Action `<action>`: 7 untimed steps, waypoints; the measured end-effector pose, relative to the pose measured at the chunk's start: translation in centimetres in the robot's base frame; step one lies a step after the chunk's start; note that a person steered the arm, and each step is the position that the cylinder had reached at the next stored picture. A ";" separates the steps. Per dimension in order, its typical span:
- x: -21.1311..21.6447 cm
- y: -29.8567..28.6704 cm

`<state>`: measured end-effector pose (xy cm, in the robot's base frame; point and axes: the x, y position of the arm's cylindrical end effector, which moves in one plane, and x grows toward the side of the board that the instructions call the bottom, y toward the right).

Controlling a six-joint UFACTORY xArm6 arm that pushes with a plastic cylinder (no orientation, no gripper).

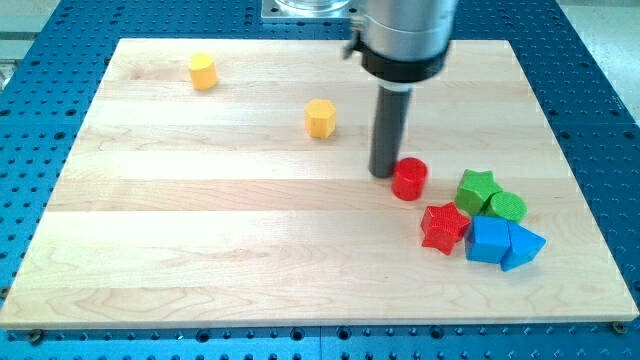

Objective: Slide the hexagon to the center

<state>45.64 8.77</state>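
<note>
Far off to the view's left and up from my tip (385,173) sits one yellow block (203,71), shape hard to call. Closer, just left and up of the tip, is the yellow hexagon (320,118), already near the middle of the board (150,250). No jaws on this rig, so nothing to open or close, only the rod. The tip looks to be touching the red cylinder (409,179) on its right. Risk imo: any drift right shoves that cylinder into the red star (444,226) and green star (477,187), and an off-centre push spins the hexagon away.
</note>
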 end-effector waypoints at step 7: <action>-4.3 -4.5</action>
<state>41.34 4.31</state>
